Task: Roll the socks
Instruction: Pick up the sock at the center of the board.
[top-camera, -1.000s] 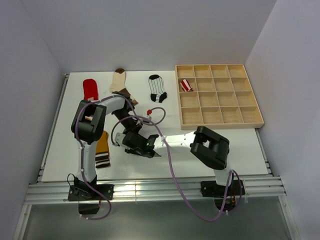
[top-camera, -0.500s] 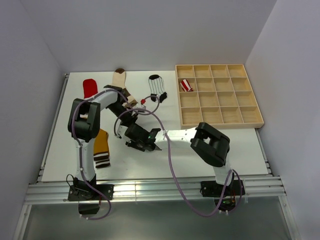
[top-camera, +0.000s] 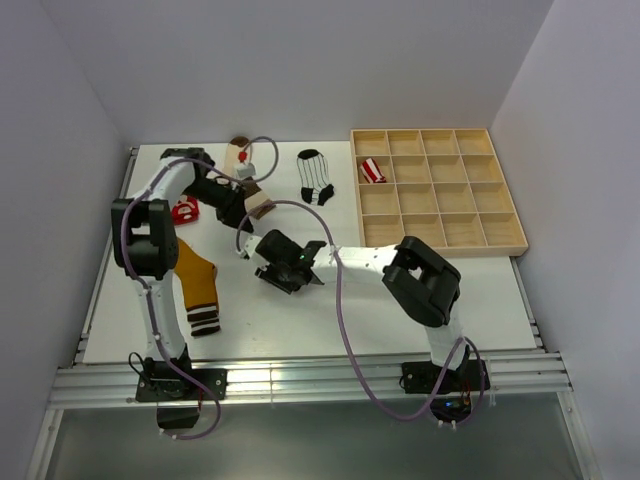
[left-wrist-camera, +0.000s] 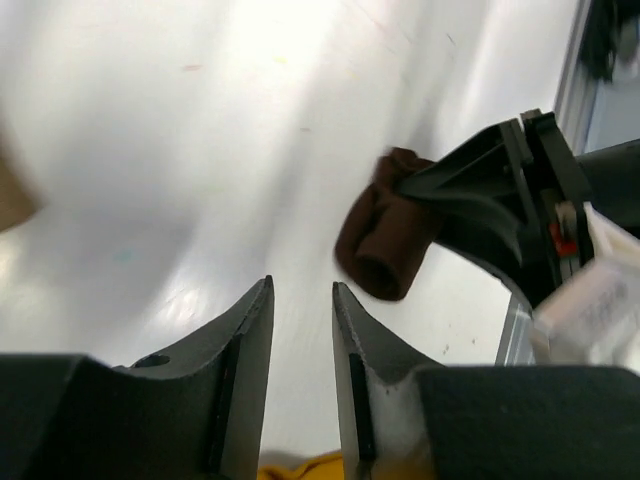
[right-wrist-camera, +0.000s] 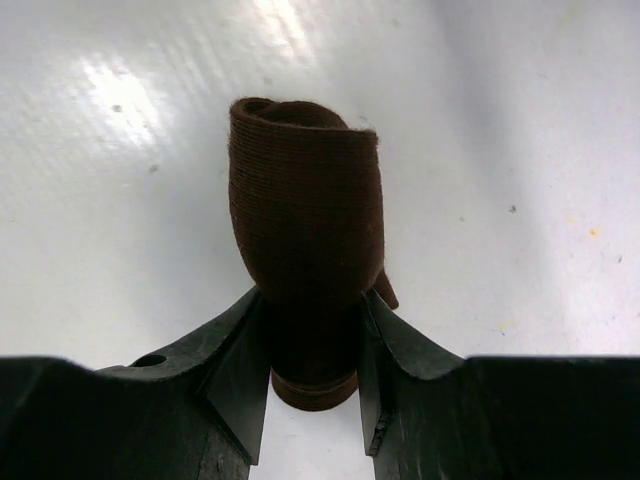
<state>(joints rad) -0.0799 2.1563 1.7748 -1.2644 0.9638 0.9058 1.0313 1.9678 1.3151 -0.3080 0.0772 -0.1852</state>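
**Materials and form.** The dark brown sock (right-wrist-camera: 305, 240) is a fine-ribbed knit wound into a short, stubby cylinder. One end is open and shows its coiled layers, and a small flap of fabric sticks out at its lower right side. The desk (top-camera: 480, 290) is smooth, white and glossy, with glare patches. The tray (top-camera: 438, 250) is pale wood divided into square compartments. The red-white striped sock (top-camera: 372, 171) sits bundled in the leftmost compartment of the second row from the back.

**Right claw** (right-wrist-camera: 312, 320). It pinches the brown roll at its lower half, with a dark finger pressed against each side. The upper part of the roll stands clear beyond the fingertips. From overhead this claw is mid-desk, left of the tray.

**Left claw** (left-wrist-camera: 301, 300). Its fingers stand slightly apart with a narrow gap and nothing between them. The brown roll lies ahead of it and to the right, apart from its fingers.

**Other socks.** These lie flat on the desk:
- The mustard sock (top-camera: 195, 285) lies near the left edge.
- The cream-and-brown sock (top-camera: 238, 155) lies at the back, partly under the left arm.
- The white sock with black stripes (top-camera: 315, 177) lies just left of the tray.
- The red sock (top-camera: 184, 211) is mostly hidden by the left arm.
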